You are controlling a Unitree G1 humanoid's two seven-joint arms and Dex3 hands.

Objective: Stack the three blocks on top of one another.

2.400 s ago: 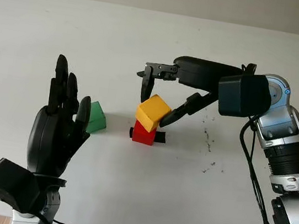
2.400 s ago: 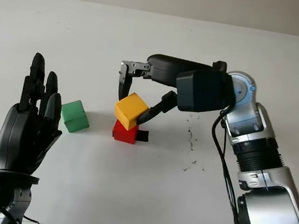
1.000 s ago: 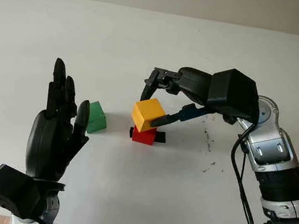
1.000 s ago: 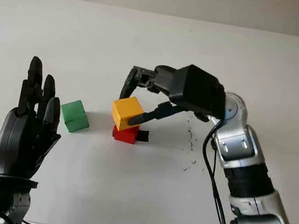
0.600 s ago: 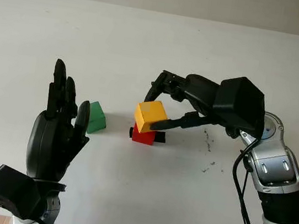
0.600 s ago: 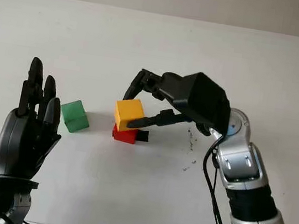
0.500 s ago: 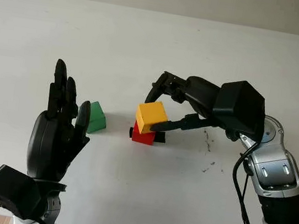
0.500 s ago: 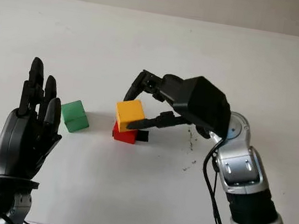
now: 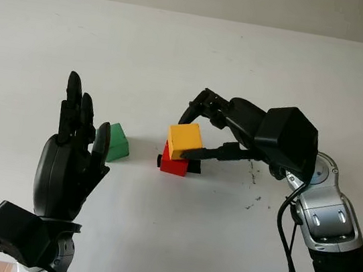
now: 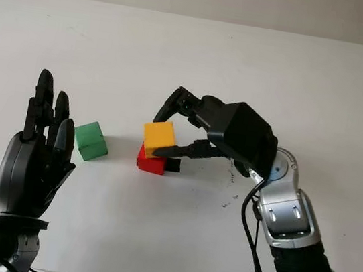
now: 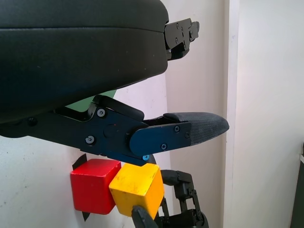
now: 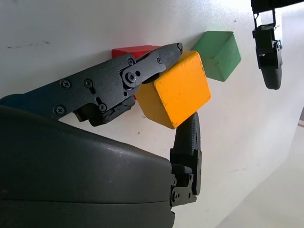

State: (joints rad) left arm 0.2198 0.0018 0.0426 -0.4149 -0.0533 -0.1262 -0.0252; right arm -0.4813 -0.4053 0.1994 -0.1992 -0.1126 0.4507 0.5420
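My right hand [image 9: 193,127] pinches the yellow block [image 9: 185,140] between thumb and fingers, holding it on top of the red block [image 9: 173,165] at table [image 9: 192,56] centre. Yellow sits skewed, overhanging the red one to the right; squaring it up looks needed before letting go. Green block [image 9: 117,142] lies just beside the stack, on my left hand's side. My left hand [image 9: 70,161], open and raised, is nearer to green. Nothing stands between green and the stack.
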